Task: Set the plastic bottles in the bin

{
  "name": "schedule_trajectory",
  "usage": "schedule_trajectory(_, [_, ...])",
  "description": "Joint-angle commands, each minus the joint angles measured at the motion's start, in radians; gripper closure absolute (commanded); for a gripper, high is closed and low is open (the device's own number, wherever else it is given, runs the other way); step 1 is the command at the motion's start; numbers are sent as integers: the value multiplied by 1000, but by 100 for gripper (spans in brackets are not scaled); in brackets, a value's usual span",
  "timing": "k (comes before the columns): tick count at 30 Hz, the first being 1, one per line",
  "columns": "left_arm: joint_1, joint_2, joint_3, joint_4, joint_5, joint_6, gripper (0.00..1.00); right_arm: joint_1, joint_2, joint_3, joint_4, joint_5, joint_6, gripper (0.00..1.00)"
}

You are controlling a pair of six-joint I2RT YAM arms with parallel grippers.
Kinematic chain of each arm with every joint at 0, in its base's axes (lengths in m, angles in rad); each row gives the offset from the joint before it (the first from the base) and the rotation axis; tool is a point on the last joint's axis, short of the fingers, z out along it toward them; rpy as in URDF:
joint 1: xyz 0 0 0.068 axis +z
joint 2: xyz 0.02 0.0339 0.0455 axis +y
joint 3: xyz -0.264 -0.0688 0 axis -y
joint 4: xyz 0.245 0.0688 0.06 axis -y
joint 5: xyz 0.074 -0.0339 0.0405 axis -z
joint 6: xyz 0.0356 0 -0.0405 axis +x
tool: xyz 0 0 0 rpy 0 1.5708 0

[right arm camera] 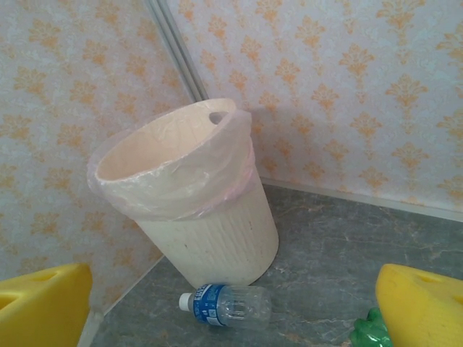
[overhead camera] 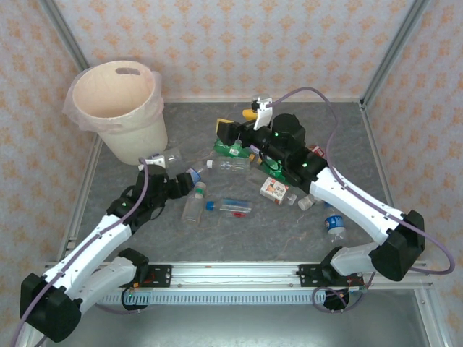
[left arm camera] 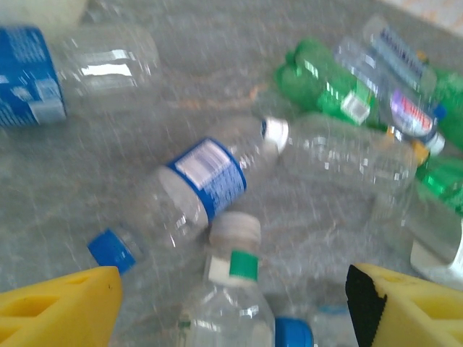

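Observation:
The cream bin with its thin liner stands at the back left, and the right wrist view shows it too. A blue-labelled bottle lies at its base. My left gripper is open low over the bottles, its yellow fingers on either side of a clear bottle with a white cap and green band, not touching it. A blue-labelled clear bottle lies just beyond. In the top view the left gripper is near the table's left-middle. My right gripper is open and holds nothing, raised over the green bottles.
More bottles are strewn over the grey table: a clear one with a blue cap, one with a blue label near the right arm, and a red-and-white pack. Patterned walls enclose the table on three sides.

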Motion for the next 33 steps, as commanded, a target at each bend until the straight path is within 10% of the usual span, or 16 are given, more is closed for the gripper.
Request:
schedule_trajectory(1, [-66, -2, -36, -24, -56, -42, 17, -9, -29, -21, 13, -11, 5, 0])
schedule_trajectory(33, [-277, 325, -65, -54, -136, -149, 23, -26, 135, 216, -297, -236, -27, 0])
